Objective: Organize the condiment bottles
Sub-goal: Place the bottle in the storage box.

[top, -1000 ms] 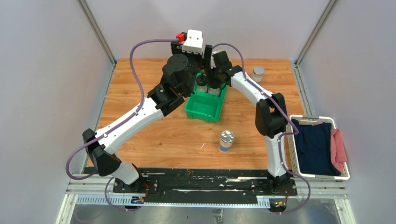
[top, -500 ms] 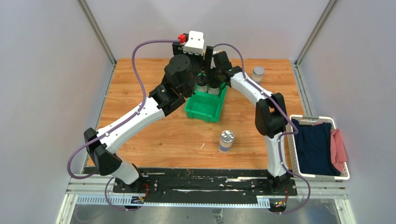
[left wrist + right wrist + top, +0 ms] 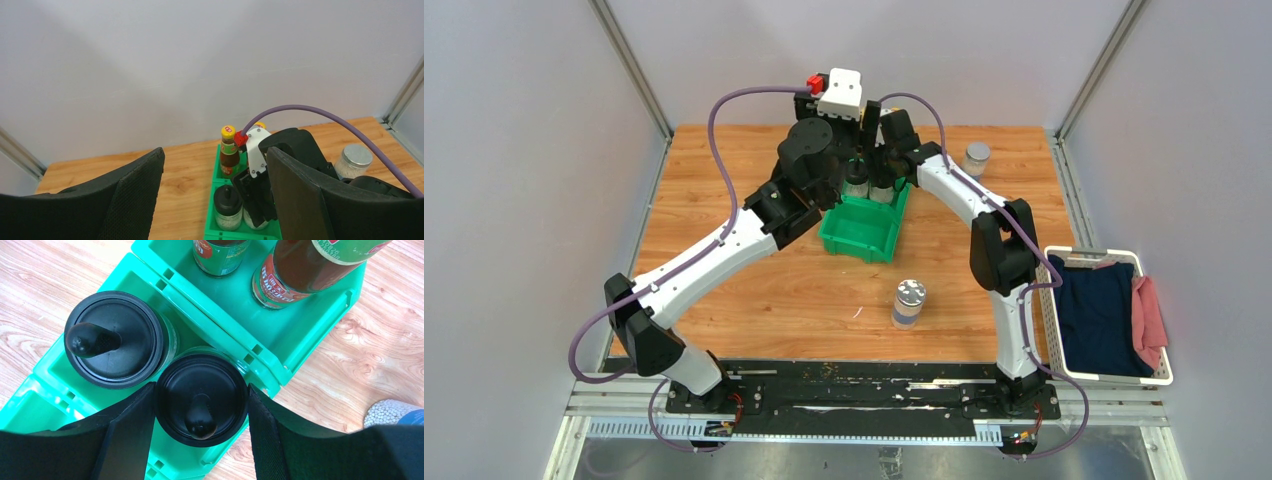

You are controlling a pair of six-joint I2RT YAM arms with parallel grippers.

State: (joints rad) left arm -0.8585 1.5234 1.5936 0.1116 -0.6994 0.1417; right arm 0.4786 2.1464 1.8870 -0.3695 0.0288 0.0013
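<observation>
Right gripper [image 3: 200, 390]: pinching shaker [image 3: 201, 402] by cap rim, one finger each side, down in middle compartment of bin [image 3: 305, 340]; second shaker [image 3: 112, 337] just beside, ahead of one finger, caps nearly touching; sauce bottles [image 3: 300, 275] upright in next compartment beyond. Left gripper [image 3: 215, 155]: spread wide, holding nothing, hovering higher up and behind right gripper. Judged as set-down step; cannot tell whether base already on bin floor. Lower straight until seated flat; part fingers only slightly, given neighbour on one side and divider wall close by; withdraw straight up, clear of cap knob; avoid any sideways drag. Left out on table [image 3: 754, 290]: jar [image 3: 976, 155] off to gripper's outer side; second jar [image 3: 909, 300] well behind, toward arm bases.
</observation>
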